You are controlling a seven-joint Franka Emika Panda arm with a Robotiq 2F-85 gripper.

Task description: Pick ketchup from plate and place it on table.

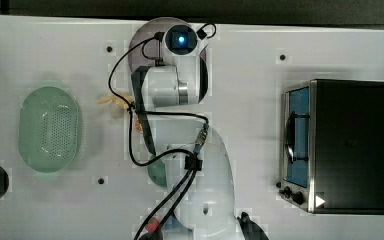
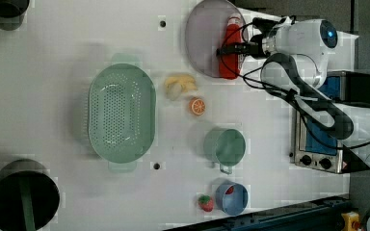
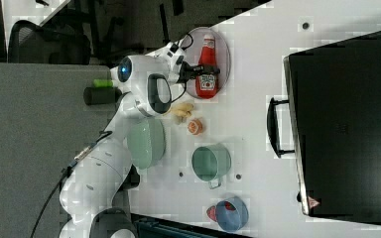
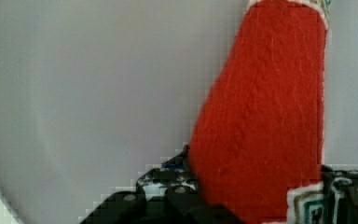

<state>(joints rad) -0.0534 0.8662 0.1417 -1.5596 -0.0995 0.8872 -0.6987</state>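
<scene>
ketchup (image 3: 208,65) lies flat on plate (image 3: 224,44), cap toward the right view's top | gripper (image 3: 202,68) straddles the bottle's middle, fingers (image 4: 168,186) pinching its sides | just beside plate on table (image 2: 77,43): banana pieces (image 2: 179,85), orange half (image 2: 197,106) | farther: green colander (image 2: 121,113), green cup (image 2: 225,146), toaster oven (image 1: 337,145)
</scene>
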